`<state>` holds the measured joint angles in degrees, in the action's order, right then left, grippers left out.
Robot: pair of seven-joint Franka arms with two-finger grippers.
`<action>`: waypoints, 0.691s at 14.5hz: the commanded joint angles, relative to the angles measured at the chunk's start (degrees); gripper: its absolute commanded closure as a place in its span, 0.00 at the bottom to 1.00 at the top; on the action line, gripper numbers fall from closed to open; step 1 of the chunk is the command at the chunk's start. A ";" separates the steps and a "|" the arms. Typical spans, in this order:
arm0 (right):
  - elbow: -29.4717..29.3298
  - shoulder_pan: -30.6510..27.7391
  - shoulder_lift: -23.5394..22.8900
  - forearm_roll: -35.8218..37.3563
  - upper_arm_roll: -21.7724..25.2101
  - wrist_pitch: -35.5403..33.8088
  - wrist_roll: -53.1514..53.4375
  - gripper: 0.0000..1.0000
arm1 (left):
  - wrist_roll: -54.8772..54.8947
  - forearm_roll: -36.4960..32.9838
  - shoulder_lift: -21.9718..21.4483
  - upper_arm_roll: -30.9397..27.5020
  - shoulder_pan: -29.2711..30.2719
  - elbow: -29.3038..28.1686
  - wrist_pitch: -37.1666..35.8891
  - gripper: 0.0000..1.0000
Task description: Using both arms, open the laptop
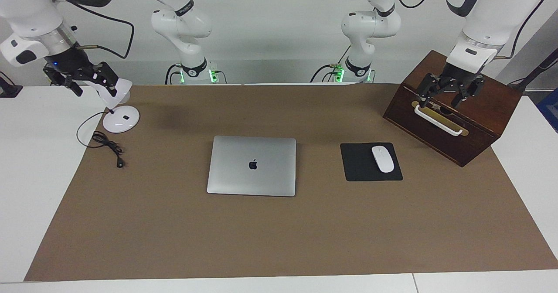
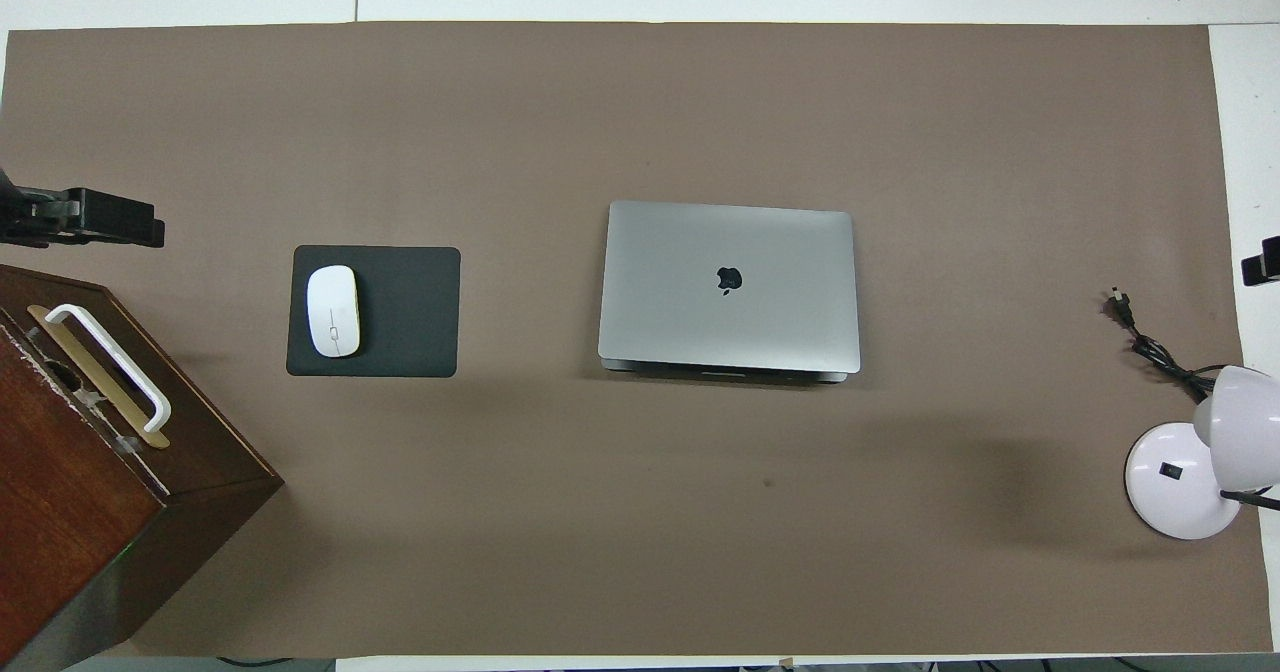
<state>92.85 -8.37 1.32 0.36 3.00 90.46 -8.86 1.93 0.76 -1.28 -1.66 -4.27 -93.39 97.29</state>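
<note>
1. The laptop (image 1: 252,165) is seen shut and flat at the middle of the brown mat (image 1: 279,240), logo up; in the overhead view (image 2: 729,285) its thicker edge faces the robots.
2. No part of the task is judged done: the lid is not raised, and neither gripper is touching the laptop.
3. The left gripper (image 1: 450,93) is held up beside the wooden box (image 1: 484,110), at about 2 o'clock from the laptop in the facing view, well higher than the box's white handle (image 1: 437,120). Its fingers are seen spread apart, with nothing between them.
4. The right gripper (image 1: 89,77) is held up beside the white lamp (image 1: 118,105), at about 10 o'clock from the laptop in the facing view. Its fingers are seen spread apart too.
5. A mouse (image 1: 382,158) on a black pad (image 1: 359,166) is found beside the laptop, toward the left arm's end, at 3 o'clock in the facing view. A black cord (image 1: 107,147) lies near the lamp.
6. What is left is judged to be everything: both grippers must be brought to the laptop, the base steadied by one, and the lid lifted by the other.
</note>
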 commanded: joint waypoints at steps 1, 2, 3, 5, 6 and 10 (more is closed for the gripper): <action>6.81 -1.21 2.64 -2.54 -0.45 5.77 -2.30 0.00 | -0.35 -0.84 -1.71 -0.54 -0.91 -2.06 0.71 0.00; 8.48 -1.21 2.72 -4.82 -0.37 7.61 -2.13 0.00 | -0.35 -0.84 -1.71 -0.54 -0.91 -2.06 0.71 0.00; 10.15 -1.21 3.16 -6.24 -0.36 9.80 -1.78 0.00 | -0.35 -0.84 -1.71 -0.54 -0.91 -2.06 0.71 0.00; 13.40 -0.95 3.78 -8.52 -0.45 14.29 0.23 0.00 | -0.35 -0.84 -1.71 -0.54 -0.91 -2.06 0.71 0.00; 14.89 -0.68 4.30 -10.80 -0.37 15.96 2.16 0.00 | -0.35 -0.84 -1.71 -0.54 -0.91 -2.06 0.71 0.00; 20.70 1.95 5.89 -16.87 -0.63 21.86 12.78 0.00 | -0.35 -0.84 -1.71 -0.54 -0.83 -2.06 0.45 0.00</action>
<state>108.80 -7.72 4.28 -13.43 2.76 109.31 -1.19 1.93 0.76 -1.28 -1.66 -4.27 -93.39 97.26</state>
